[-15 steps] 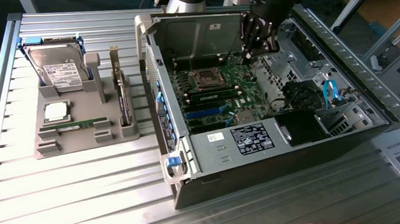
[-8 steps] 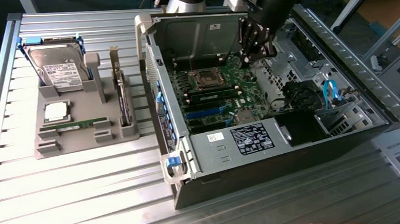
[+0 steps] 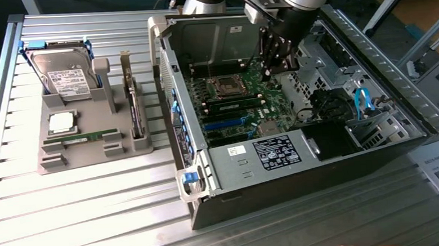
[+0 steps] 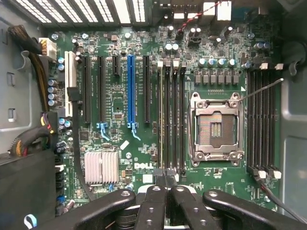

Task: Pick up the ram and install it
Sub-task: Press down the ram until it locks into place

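Ram (image 3: pixel 80 138): one long, slim green stick with small dark chips, laid flat in the grey tray (image 3: pixel 86 157) on the bench (image 3: pixel 96 208), just beside one square silver processor (image 3: pixel 61 122). One hard drive (image 3: pixel 65 72) and one upright dark card (image 3: pixel 133 108) are held in the same tray. The end effector (image 3: pixel 280 69) is seen pressed together inside the open computer case (image 3: pixel 283 193), above the motherboard (image 4: pixel 225 177), well apart from the ram.

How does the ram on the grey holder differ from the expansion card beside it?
The ram is slim and green; the expansion card is taller and dark. The ram runs across the grey holder; the card stands crosswise to it. Both sit in the holder, outside the computer case.
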